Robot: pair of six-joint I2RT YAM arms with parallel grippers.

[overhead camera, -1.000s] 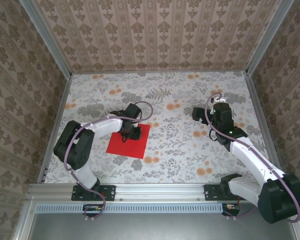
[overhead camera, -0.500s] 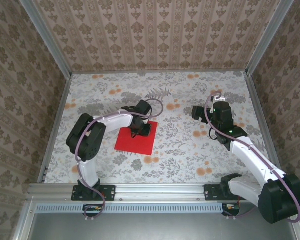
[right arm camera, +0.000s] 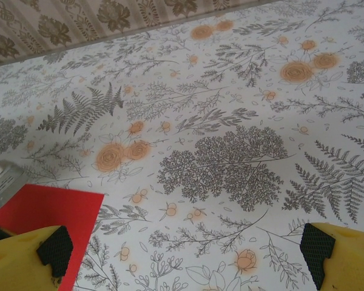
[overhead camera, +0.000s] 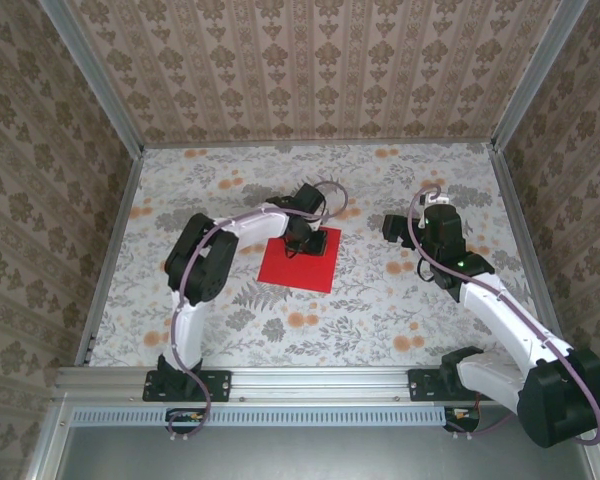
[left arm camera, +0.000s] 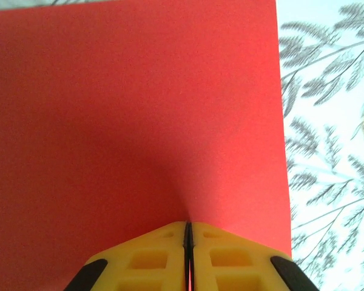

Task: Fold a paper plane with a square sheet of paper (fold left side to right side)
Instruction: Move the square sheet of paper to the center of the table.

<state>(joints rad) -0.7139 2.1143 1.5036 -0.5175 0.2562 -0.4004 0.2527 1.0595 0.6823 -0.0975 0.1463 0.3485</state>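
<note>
Pinching the square sheet of paper [left arm camera: 133, 109], your left gripper [left arm camera: 187, 225] is pressing its yellow fingers [left arm camera: 145, 260] together on the red paper. The sheet is lying flat near the middle of the floral table [left arm camera: 327, 151]. By my reading, you are positioning it for the left-to-right fold. You should be keeping the pull low and slow, so the paper is sliding rather than buckling. Farther off, your right gripper [right arm camera: 187, 257] is hanging with its jaws spread wide, holding nothing, near the sheet's corner. You are working with one sheet, two grippers and one table.
</note>
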